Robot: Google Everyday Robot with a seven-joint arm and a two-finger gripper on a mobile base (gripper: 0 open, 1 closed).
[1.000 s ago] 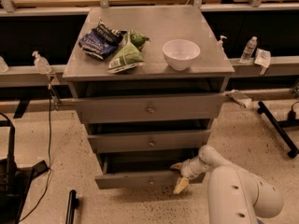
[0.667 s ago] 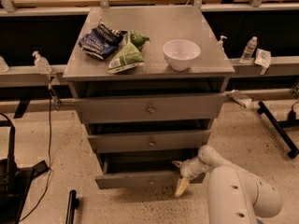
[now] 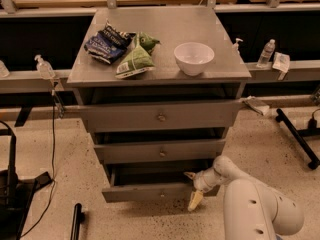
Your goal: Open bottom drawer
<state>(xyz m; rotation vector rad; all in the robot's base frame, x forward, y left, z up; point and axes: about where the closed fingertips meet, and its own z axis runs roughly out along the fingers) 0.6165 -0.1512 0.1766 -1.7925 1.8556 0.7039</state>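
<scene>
Down low, beneath the two larger drawer fronts, the bottom drawer (image 3: pixel 145 192) stands partly pulled out, its dark inside showing. The end effector (image 3: pixel 193 187) sits at the right end of its front panel; it is wide open. A white bowl (image 3: pixel 194 58) rests on the tabletop (image 3: pixel 165 26).

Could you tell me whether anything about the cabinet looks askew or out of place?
The bottom drawer is partly out and its front looks slightly tilted, left end lower than the right. The gripper is at its right end, off the centre knob. Nothing looks spilled.
</scene>
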